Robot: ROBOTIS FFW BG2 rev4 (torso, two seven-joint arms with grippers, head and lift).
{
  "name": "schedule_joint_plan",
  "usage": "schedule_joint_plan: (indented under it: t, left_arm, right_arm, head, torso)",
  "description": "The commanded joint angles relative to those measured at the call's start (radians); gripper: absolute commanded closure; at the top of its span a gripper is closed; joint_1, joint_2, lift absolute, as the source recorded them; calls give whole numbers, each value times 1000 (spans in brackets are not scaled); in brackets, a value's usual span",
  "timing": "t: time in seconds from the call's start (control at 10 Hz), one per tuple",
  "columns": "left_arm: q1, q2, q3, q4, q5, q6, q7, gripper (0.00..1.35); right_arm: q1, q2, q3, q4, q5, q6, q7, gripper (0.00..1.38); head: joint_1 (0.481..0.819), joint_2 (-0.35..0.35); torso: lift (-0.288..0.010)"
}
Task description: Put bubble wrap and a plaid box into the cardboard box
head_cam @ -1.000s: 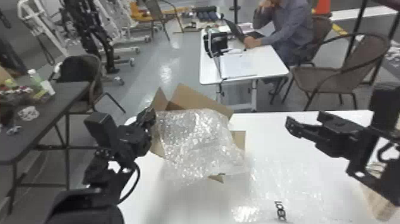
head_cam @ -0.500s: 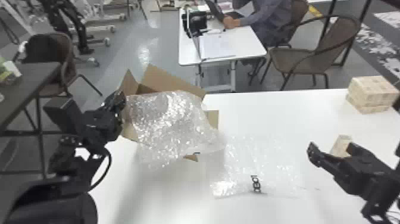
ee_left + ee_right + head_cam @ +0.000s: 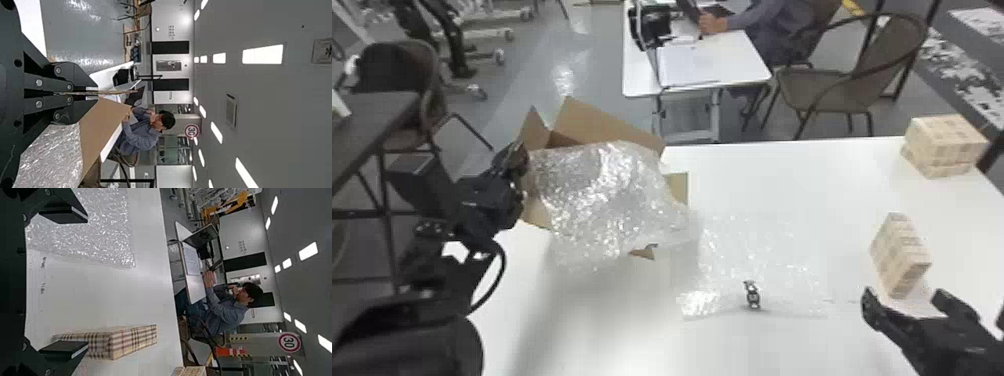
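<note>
I have the plaid box [image 3: 899, 255] on the white bench [image 3: 782, 175], just ahead of my right pincer [image 3: 904, 296]; that pincer stands wide apart with nothing in its hold, and in the right wrist view one finger covers part of the plaid box. The bubble wrap [image 3: 612, 200] bulges from the cardboard box [image 3: 604, 125] and droops over its near side, hiding most of the walls and the inside; a flat sheet [image 3: 757, 265] with dark print lies next to it, and I can't tell whether the two join. My left pincer [image 3: 520, 154] is closed on a thin cardboard edge at the box's left side; farther off, a stack of plaid boxes [image 3: 947, 145] sits at the far right corner.
</note>
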Motion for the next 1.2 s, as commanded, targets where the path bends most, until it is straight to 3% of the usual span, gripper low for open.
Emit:
schedule_joint_plan:
  t: [0.0, 0.4, 1.1]
  left_arm:
    - [2, 0, 3, -2, 0, -1, 0, 1219]
    - [8, -5, 6, -2, 4, -4, 0, 1219]
    - [13, -17, 10, -2, 5, -7, 0, 1219]
  right_arm:
    - [19, 1, -8, 41, 14, -66, -14, 165]
    - [39, 1, -20, 107, 47, -185, -133, 167]
    - [-160, 0, -51, 362, -5, -286, -141, 191]
  head:
    - [695, 105]
    - [695, 67]
    - [695, 16]
  torso:
    - [-107]
    - [-107]
    - [-107]
